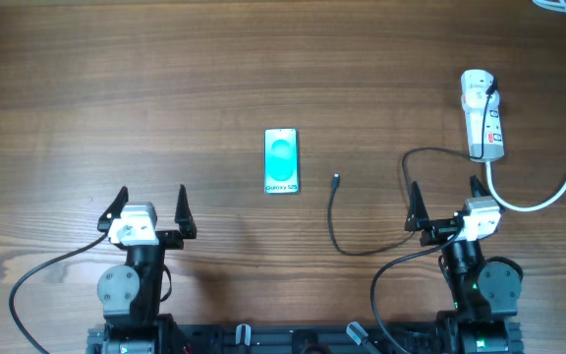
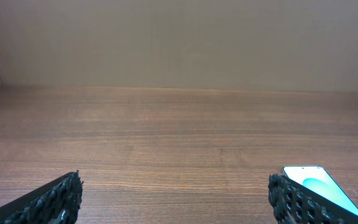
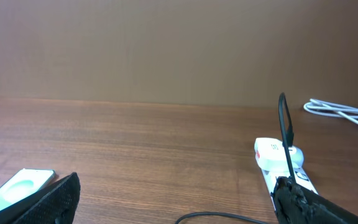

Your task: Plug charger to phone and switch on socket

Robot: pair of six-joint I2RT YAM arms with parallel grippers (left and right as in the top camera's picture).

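I count 1 phone (image 1: 281, 161) | 1 charger cable (image 1: 330, 218) | 1 power strip (image 1: 481, 128) | 1 white cord (image 1: 531, 208) | my 2 grippers: left gripper (image 1: 151, 193), right gripper (image 1: 444, 187)

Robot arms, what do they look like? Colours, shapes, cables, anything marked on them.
Both the left arm and the right arm are black, with round joint housings and a white block at the wrist. Each ends in two black, tapered fingers whose faces carry a dimpled grid texture. A thin black cable loops off each arm. No readable markings show.
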